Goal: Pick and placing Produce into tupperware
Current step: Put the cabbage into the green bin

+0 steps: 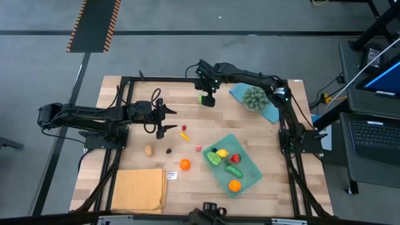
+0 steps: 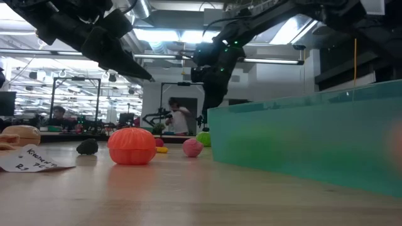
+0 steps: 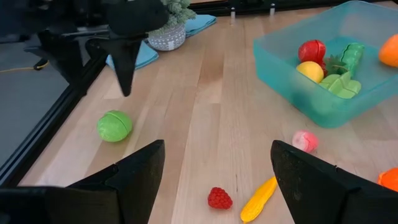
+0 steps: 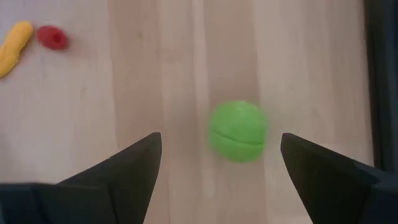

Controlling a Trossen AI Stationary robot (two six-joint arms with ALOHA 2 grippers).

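The teal tupperware point(image 1: 250, 176) sits at the table's near right and holds several produce pieces: yellow, red, green, orange. Loose produce lies left of it: a red berry point(image 1: 183, 127), yellow corn point(image 1: 185, 135), a tan piece point(image 1: 149, 150), a dark piece point(image 1: 169, 150), a pink piece point(image 1: 198, 148) and an orange point(image 1: 185, 164). A green ball point(image 1: 201, 98) lies near the far edge. My right gripper point(image 4: 219, 143) hovers open above that green ball point(image 4: 238, 131), touching nothing. My left gripper point(image 1: 164, 120) hangs open over the table's left middle, above the berry point(image 3: 219, 198) and corn point(image 3: 258, 199).
A blue cloth point(image 1: 270, 111) with a spiky grey-green potted plant lies at the far right. An orange-yellow cloth point(image 1: 139, 189) and a small paper label point(image 1: 172, 175) lie at the near left. A black frame point(image 1: 125, 81) borders the table.
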